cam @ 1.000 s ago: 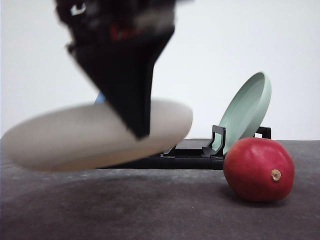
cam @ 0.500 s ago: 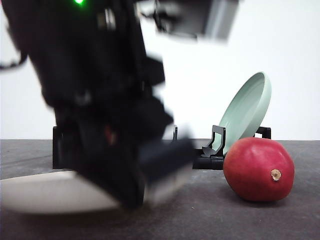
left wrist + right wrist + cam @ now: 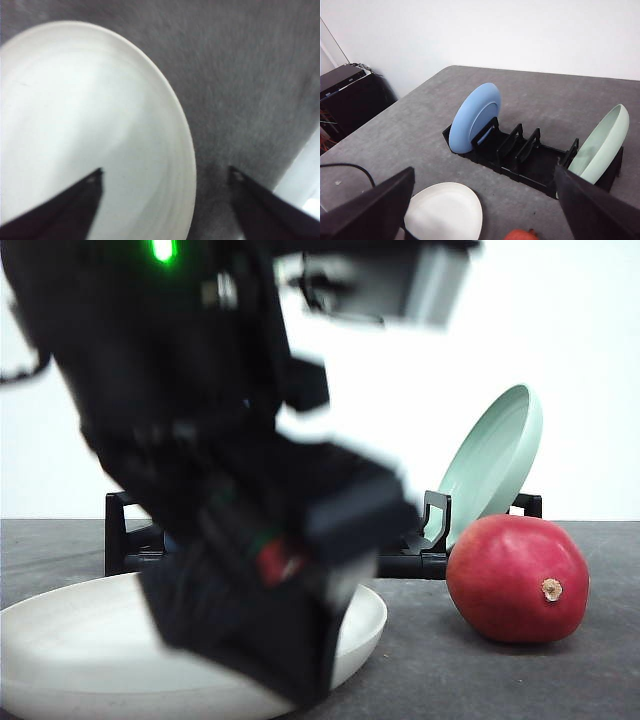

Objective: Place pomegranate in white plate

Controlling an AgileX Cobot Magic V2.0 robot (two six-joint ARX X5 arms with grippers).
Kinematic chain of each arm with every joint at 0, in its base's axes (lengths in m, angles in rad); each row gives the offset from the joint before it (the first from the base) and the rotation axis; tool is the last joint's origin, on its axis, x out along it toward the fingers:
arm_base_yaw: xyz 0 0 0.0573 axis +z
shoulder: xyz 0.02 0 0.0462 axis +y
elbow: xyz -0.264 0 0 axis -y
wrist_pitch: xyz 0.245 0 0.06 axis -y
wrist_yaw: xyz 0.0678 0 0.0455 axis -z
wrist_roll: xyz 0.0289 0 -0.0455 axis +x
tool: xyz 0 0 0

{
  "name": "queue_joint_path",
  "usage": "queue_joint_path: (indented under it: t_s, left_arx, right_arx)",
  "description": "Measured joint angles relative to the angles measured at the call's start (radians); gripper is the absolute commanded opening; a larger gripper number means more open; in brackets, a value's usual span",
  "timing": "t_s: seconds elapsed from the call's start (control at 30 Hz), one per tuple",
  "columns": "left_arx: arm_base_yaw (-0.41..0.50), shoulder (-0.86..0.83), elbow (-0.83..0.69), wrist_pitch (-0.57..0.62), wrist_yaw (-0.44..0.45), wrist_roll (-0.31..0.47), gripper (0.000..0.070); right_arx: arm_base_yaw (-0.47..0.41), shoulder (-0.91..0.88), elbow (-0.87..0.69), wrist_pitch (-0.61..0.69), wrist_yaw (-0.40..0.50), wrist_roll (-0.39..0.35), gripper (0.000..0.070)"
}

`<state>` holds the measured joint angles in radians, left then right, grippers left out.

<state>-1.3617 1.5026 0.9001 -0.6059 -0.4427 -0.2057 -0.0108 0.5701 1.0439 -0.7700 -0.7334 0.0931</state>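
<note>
Worktop [image 3: 420,125] I'm watching: dark grey, matte, felt-like surface. Black rack [image 3: 520,162] sits directly on it, taken as landmark. White plate [image 3: 60,650] lies flat on worktop, in front of rack toward blue-plate end. Pomegranate [image 3: 517,579] rests on worktop in front of rack, at mint-plate end, stem nub facing camera, well apart from white plate. Blue plate [image 3: 474,117] and mint-green plate [image 3: 600,145] stand in rack slots, not on worktop itself.
</note>
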Motion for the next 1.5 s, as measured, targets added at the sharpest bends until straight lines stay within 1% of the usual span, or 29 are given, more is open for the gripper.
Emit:
queue_joint_path:
  t_s: [0.2, 0.3, 0.43, 0.57, 0.7, 0.83, 0.93, 1.07, 1.23, 1.33, 1.4, 1.5]
  left_arx:
    - [0.0, -0.136, 0.0, -0.019, 0.004, -0.033, 0.061]
    - [0.0, -0.237, 0.0, -0.047, 0.024, -0.046, 0.061]
    - [0.0, -0.388, 0.0, -0.085, 0.032, -0.056, 0.0609]
    - [0.0, -0.549, 0.0, -0.124, 0.088, -0.075, 0.0609]
    - [0.0, -0.712, 0.0, -0.179, 0.175, -0.089, 0.0603]
    - [0.0, -0.853, 0.0, -0.225, 0.261, -0.095, 0.0596]
    - [0.0, -0.944, 0.0, -0.25, 0.271, -0.095, 0.0596]
    - [0.0, -1.054, 0.0, -0.29, 0.272, -0.096, 0.0596]
    - [0.0, -1.149, 0.0, -0.325, 0.274, -0.099, 0.0596]
    - [0.0, -1.177, 0.0, -0.327, 0.274, -0.099, 0.0596]
    - [0.0, -1.186, 0.0, -0.327, 0.274, -0.099, 0.0596]
    - [0.0, -1.191, 0.0, -0.326, 0.274, -0.099, 0.0596]
  right_arx:
    - [0.017, 0.01, 0.001, -0.019, 0.0, 0.049, 0.0563]
    - [0.027, 0.042, 0.001, -0.074, 0.0, 0.069, 0.0563]
    - [0.045, 0.105, 0.001, -0.163, 0.001, 0.078, 0.0563]
    - [0.066, 0.169, 0.001, -0.215, 0.015, 0.081, 0.0563]
    - [0.107, 0.247, 0.001, -0.221, 0.087, 0.09, 0.0563]
    - [0.167, 0.342, 0.001, -0.221, 0.175, 0.1, 0.0563]
    - [0.223, 0.409, 0.001, -0.221, 0.243, 0.111, 0.0564]
    - [0.306, 0.505, 0.001, -0.221, 0.313, 0.137, 0.0572]
    - [0.396, 0.618, 0.001, -0.204, 0.403, 0.152, 0.0679]
    - [0.436, 0.678, 0.001, -0.162, 0.455, 0.16, 0.0691]
    - [0.454, 0.718, 0.001, -0.134, 0.474, 0.168, 0.0691]
    - [0.469, 0.779, 0.001, -0.093, 0.476, 0.173, 0.0692]
